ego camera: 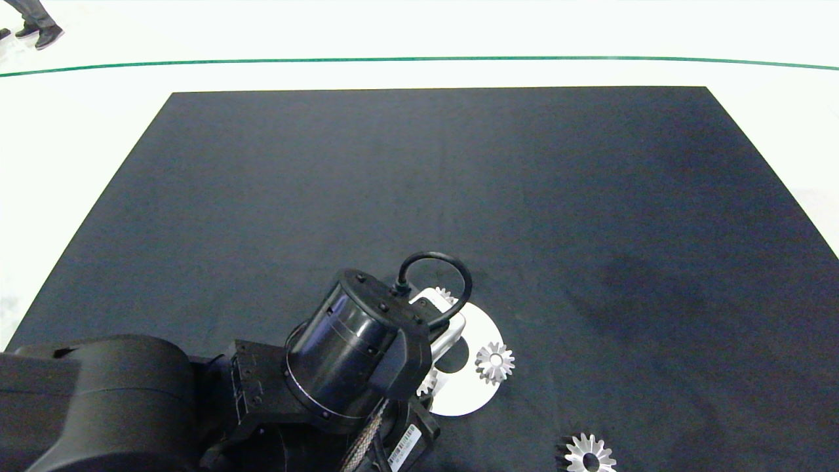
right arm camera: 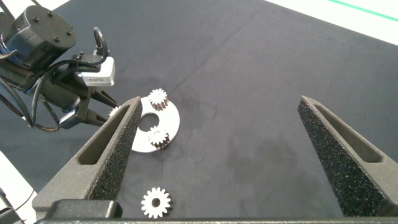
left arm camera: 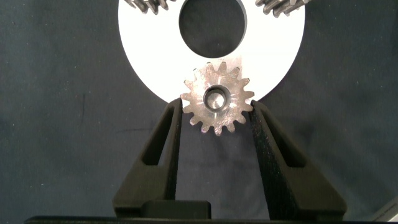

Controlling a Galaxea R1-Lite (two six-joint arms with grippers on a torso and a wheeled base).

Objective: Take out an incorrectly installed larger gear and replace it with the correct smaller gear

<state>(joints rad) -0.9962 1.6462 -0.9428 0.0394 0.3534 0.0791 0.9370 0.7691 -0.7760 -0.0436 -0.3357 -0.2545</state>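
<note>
The smaller gear (left arm camera: pixel 217 99), silver with short close teeth and a centre bore, sits at the rim of a white round plate (left arm camera: pixel 273 56). My left gripper (left arm camera: pixel 217 111) is shut on it, a finger pressed against the teeth on each side. In the head view the left arm covers part of the gear and the left side of the plate (ego camera: pixel 468 396). The larger gear (ego camera: pixel 588 454), star-like with long teeth, lies flat on the black mat to the right of the plate, near the front edge; it also shows as the larger gear (right arm camera: pixel 155 202). My right gripper (right arm camera: pixel 221 102) hangs open, high above the mat and holding nothing.
Two other small silver gears stand on the plate, one gear (ego camera: pixel 495 362) at its right side and another gear (ego camera: pixel 444 295) at its far side. The plate has a large round centre hole (left arm camera: pixel 211 25). A person's shoes (ego camera: pixel 39 33) show beyond the mat at far left.
</note>
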